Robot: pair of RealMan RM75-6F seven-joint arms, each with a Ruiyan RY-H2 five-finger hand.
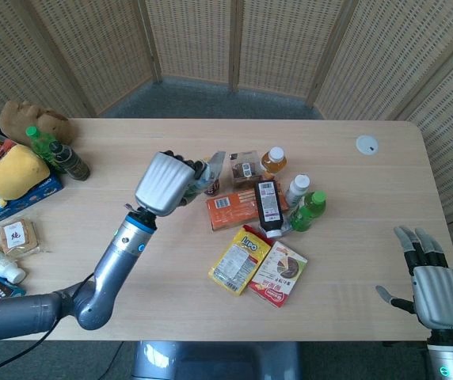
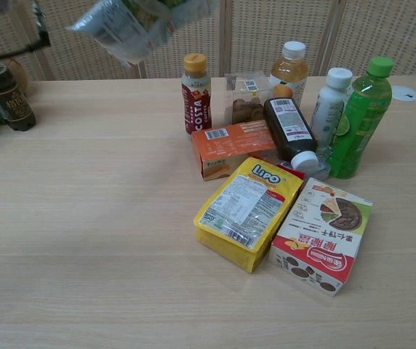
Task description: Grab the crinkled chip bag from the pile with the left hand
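Observation:
My left hand (image 1: 164, 183) holds the crinkled silvery chip bag (image 1: 208, 170) lifted well above the table, left of the pile. In the chest view only the bag (image 2: 132, 25) shows, at the top edge, with the hand itself out of frame. The pile below holds an orange box (image 1: 230, 210), a yellow pouch (image 1: 240, 260) and a red-and-white box (image 1: 279, 273). My right hand (image 1: 432, 283) hangs open over the table's front right corner, holding nothing.
Bottles stand in the pile: a Costa coffee bottle (image 2: 196, 94), a dark bottle (image 2: 290, 132) lying down, a white one (image 2: 329, 107) and a green one (image 2: 361, 118). Plush toys, bottles and snack packs crowd the table's left edge (image 1: 17, 170). A white disc (image 1: 367, 144) lies far right.

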